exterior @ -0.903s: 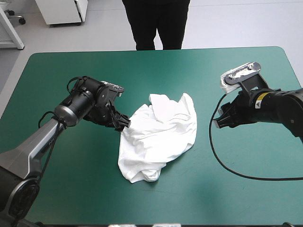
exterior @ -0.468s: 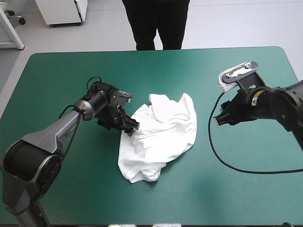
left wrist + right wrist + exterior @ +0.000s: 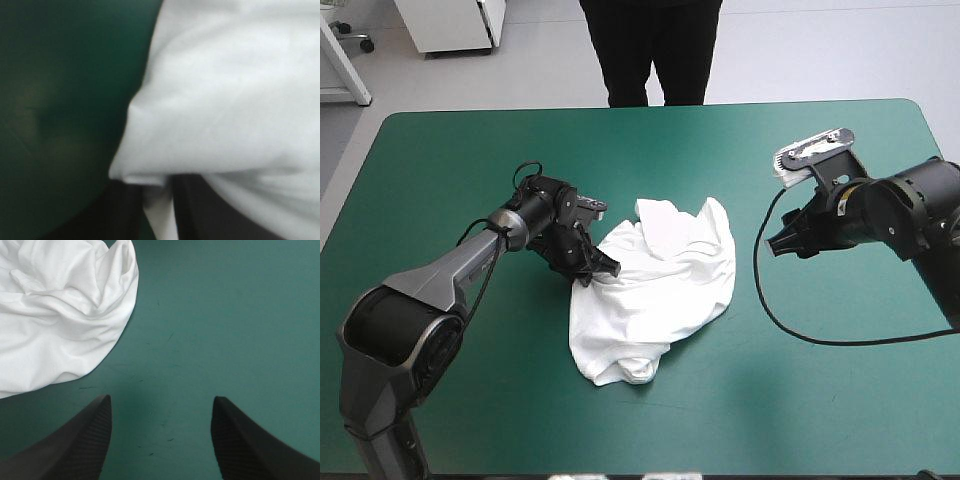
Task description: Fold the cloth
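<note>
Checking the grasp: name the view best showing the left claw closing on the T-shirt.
Left wrist view: the T-shirt is between the closing fingers of the left claw. The high view shows that claw only at the heap's edge; the right wrist view does not show it.

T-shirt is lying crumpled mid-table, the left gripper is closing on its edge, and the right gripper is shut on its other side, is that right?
Not quite. The right gripper is open and apart from the T-shirt, over the bare teal-green cover, as the right wrist view shows. The rest holds: the T-shirt is crumpled mid-table and the left gripper is closing on its edge.
</note>
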